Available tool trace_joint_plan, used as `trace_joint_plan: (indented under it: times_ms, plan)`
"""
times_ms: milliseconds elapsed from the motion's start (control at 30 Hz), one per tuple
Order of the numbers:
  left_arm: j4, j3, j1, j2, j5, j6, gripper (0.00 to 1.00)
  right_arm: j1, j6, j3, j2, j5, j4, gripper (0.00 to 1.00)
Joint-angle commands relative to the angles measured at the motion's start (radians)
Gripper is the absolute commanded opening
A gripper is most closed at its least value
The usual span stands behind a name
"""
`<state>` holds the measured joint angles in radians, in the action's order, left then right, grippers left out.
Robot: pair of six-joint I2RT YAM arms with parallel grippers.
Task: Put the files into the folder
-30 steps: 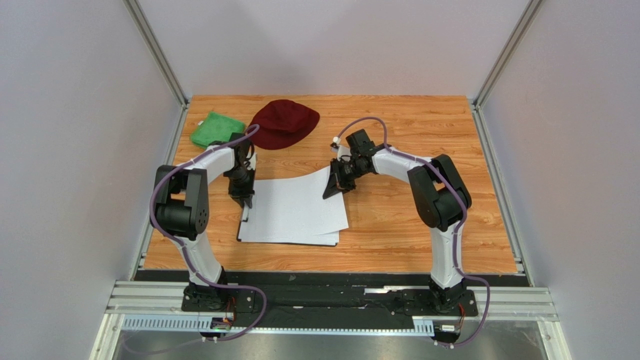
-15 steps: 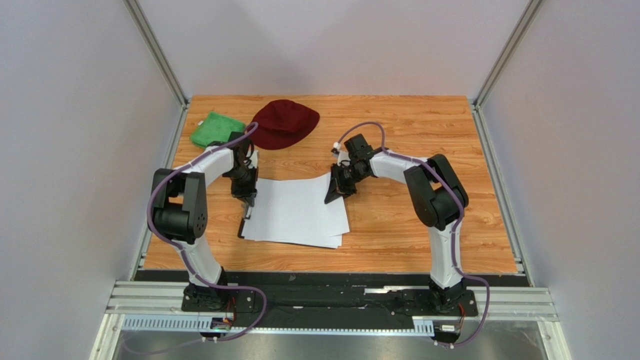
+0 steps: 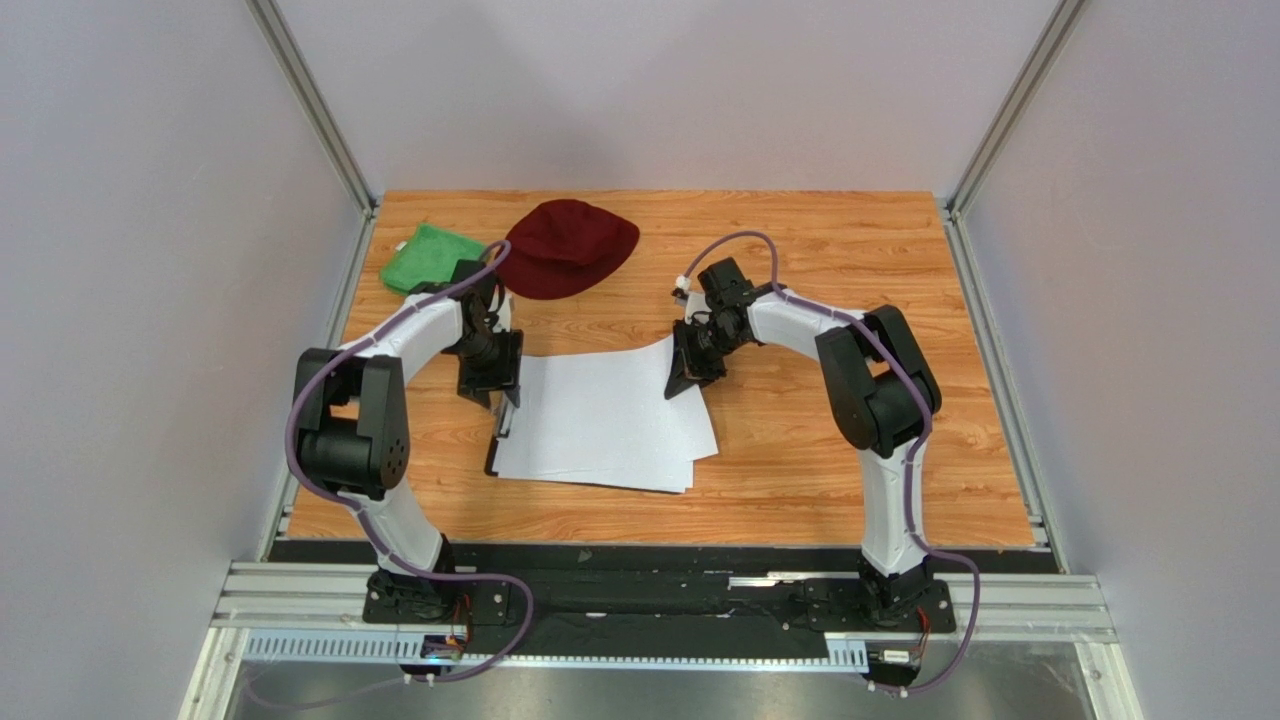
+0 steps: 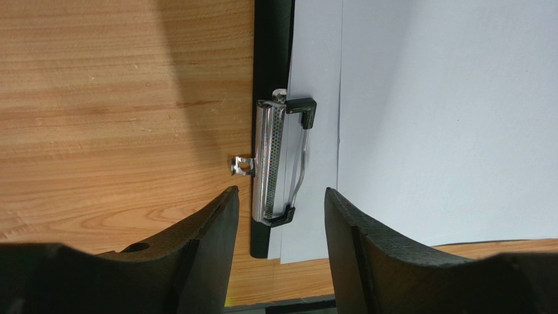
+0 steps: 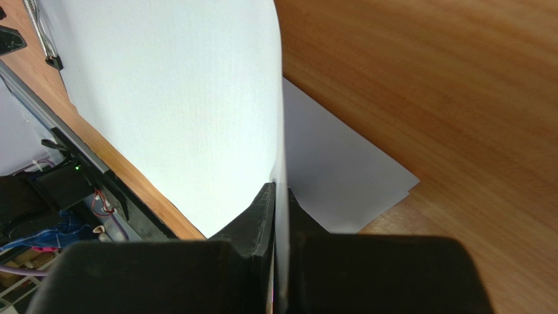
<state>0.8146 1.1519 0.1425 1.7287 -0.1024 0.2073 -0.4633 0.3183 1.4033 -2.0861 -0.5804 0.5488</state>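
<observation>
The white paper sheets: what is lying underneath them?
A black folder lies under the paper sheets. Only one edge strip and its silver clip show. The rest of the board is covered, so anything else beneath cannot be seen.

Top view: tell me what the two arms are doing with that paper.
The right gripper is shut on the edge of a white sheet, holding it bowed above the other sheets. The left gripper hangs open over the silver clip of the black folder. That sheet's far end appears to lie beside the clip, not under it.
</observation>
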Motion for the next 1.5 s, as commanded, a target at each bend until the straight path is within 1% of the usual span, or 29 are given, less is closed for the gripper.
trace_joint_plan:
  times_ms: [0, 167, 400, 533, 733, 800, 833, 867, 900, 1033, 1133, 1233, 1267, 1333, 1367, 1400, 1467]
  plan:
    - [0.001, 0.06, 0.002, 0.066, -0.04, -0.055, 0.61, 0.011, -0.085, 0.066, -0.038, 0.016, 0.033, 0.02]
    - [-0.014, 0.072, 0.002, 0.1, -0.017, -0.063, 0.66, 0.017, -0.11, 0.094, -0.055, 0.021, 0.054, 0.0]
    - [0.015, 0.108, 0.011, 0.15, 0.023, -0.052, 0.63, 0.02, -0.113, 0.098, -0.052, 0.016, 0.056, 0.0]
    - [0.006, 0.071, 0.032, 0.089, 0.091, -0.046, 0.64, 0.022, -0.119, 0.099, -0.037, 0.014, 0.059, 0.0]
    - [0.032, 0.054, 0.032, 0.083, 0.099, -0.019, 0.64, 0.022, -0.114, 0.095, -0.031, 0.014, 0.054, 0.0]
    - [0.031, 0.04, 0.032, 0.101, 0.099, -0.008, 0.6, 0.022, -0.114, 0.092, -0.031, 0.017, 0.053, 0.0]
    - [0.028, 0.037, 0.032, 0.109, 0.077, -0.008, 0.58, 0.022, -0.114, 0.089, -0.031, 0.017, 0.05, 0.0]
    - [0.026, 0.035, 0.032, 0.117, 0.07, -0.003, 0.52, 0.022, -0.113, 0.091, -0.029, 0.02, 0.048, 0.0]
    - [0.024, 0.038, 0.032, 0.13, 0.069, -0.003, 0.5, 0.022, -0.11, 0.091, -0.031, 0.022, 0.046, 0.0]
    - [0.018, 0.032, 0.034, 0.124, 0.07, -0.003, 0.45, 0.023, -0.111, 0.092, -0.032, 0.017, 0.046, 0.0]
    - [0.021, 0.032, 0.035, 0.12, 0.073, -0.003, 0.38, 0.022, -0.11, 0.097, -0.034, 0.022, 0.046, 0.0]
    - [0.031, 0.028, 0.035, 0.118, 0.061, 0.009, 0.37, 0.022, -0.099, 0.103, -0.032, 0.016, 0.045, 0.0]
    - [0.031, 0.025, 0.035, 0.115, 0.055, 0.026, 0.38, 0.022, -0.096, 0.105, -0.031, 0.014, 0.046, 0.0]
    - [0.034, 0.016, 0.035, 0.106, 0.061, 0.052, 0.45, 0.022, -0.071, 0.106, -0.023, 0.025, 0.065, 0.0]
    - [0.034, 0.014, 0.035, 0.106, 0.059, 0.07, 0.45, 0.022, -0.052, 0.103, -0.017, 0.033, 0.071, 0.0]
    - [0.032, 0.008, 0.035, 0.104, 0.058, 0.079, 0.44, 0.022, -0.032, 0.096, -0.008, 0.04, 0.074, 0.01]
    - [0.026, 0.0, 0.034, 0.103, 0.061, 0.118, 0.38, 0.022, 0.053, 0.04, 0.038, 0.039, 0.034, 0.04]
